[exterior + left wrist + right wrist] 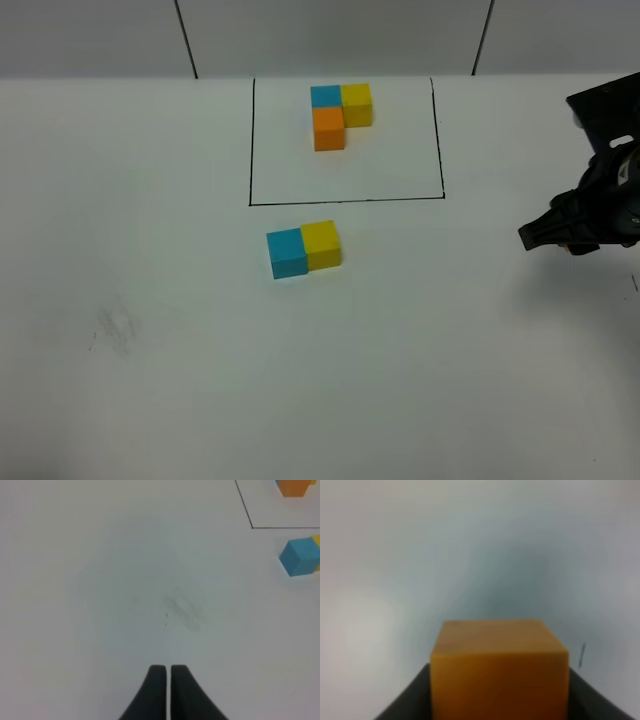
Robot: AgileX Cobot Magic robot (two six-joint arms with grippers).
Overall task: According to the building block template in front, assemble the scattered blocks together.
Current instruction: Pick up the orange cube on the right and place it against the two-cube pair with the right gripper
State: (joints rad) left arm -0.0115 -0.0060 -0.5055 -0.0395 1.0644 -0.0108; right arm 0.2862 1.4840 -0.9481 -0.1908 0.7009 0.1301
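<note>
The building block template (340, 115) sits inside a black drawn rectangle (345, 200): a blue and a yellow cube side by side, with an orange cube in front of the blue one. Just outside the frame's near line, a scattered blue cube (287, 253) and a yellow cube (321, 245) touch side by side. The scattered orange cube (499, 670) fills the right wrist view, and my right gripper (500, 707) is shut on it. In the high view that gripper (540, 235) hangs at the far right and hides the cube. My left gripper (168, 669) is shut and empty over bare table.
The white table (150, 300) carries a faint grey smudge (115, 325) at the left. The left wrist view catches the blue cube (301, 556) and a corner of the black frame (251, 527). A wall with dark seams runs behind.
</note>
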